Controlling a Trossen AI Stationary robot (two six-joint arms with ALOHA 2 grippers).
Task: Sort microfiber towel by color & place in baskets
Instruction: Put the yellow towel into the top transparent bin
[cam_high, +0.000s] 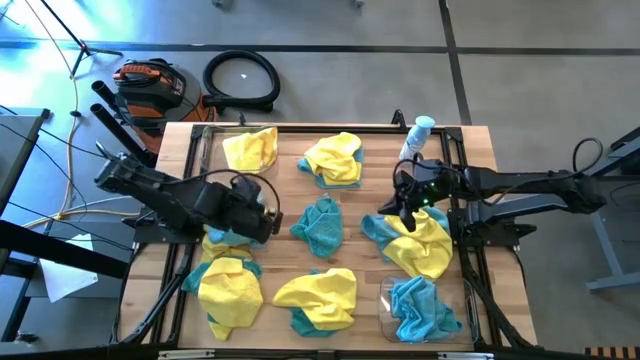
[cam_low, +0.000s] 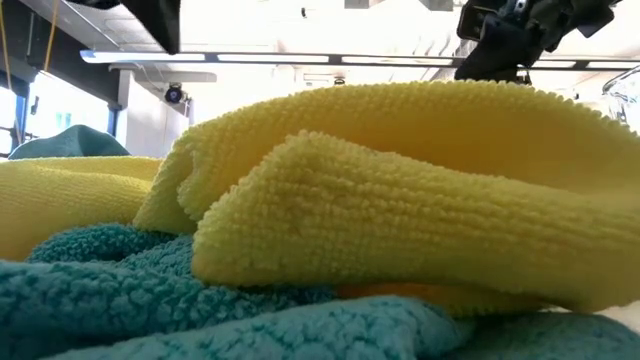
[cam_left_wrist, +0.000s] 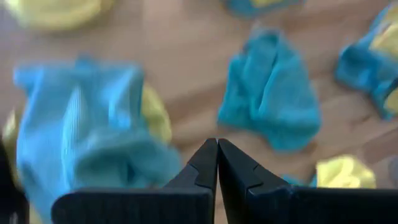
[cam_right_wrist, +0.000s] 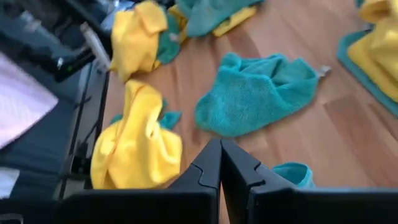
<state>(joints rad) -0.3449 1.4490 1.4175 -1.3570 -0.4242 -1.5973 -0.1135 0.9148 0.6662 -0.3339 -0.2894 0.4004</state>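
The left gripper (cam_high: 268, 215) hangs above the table's (cam_high: 370, 290) left half, close to a yellow-and-teal heap (cam_high: 222, 242) by the left edge; its fingers (cam_left_wrist: 205, 165) are pressed together with nothing between them, as the left wrist view shows. The right gripper (cam_high: 405, 212) hovers over the right half, at the upper edge of a yellow towel (cam_high: 425, 245) lying on a teal one (cam_high: 378, 228); its fingers (cam_right_wrist: 211, 163) are likewise clenched on nothing.

Towels lie scattered across the wooden top; a lone teal towel (cam_high: 320, 225) sits in the middle, between the two grippers, and shows in both wrist views (cam_left_wrist: 270, 93) (cam_right_wrist: 255, 90). A yellow towel over teal (cam_high: 335, 158) lies toward the far side; another yellow over teal (cam_high: 318, 298) lies at the near edge; a third yellow one (cam_high: 230, 292) lies near the left front corner.

One basket (cam_high: 205, 148) stands at the far left corner with a yellow towel (cam_high: 250, 148) in it; the other basket (cam_high: 385, 300) stands at the near right corner and holds a teal towel (cam_high: 422, 308). A spray bottle (cam_high: 417, 135) stands at the far right corner.

The low view is filled by a yellow towel (cam_low: 400, 190) resting on teal cloth (cam_low: 130, 300).
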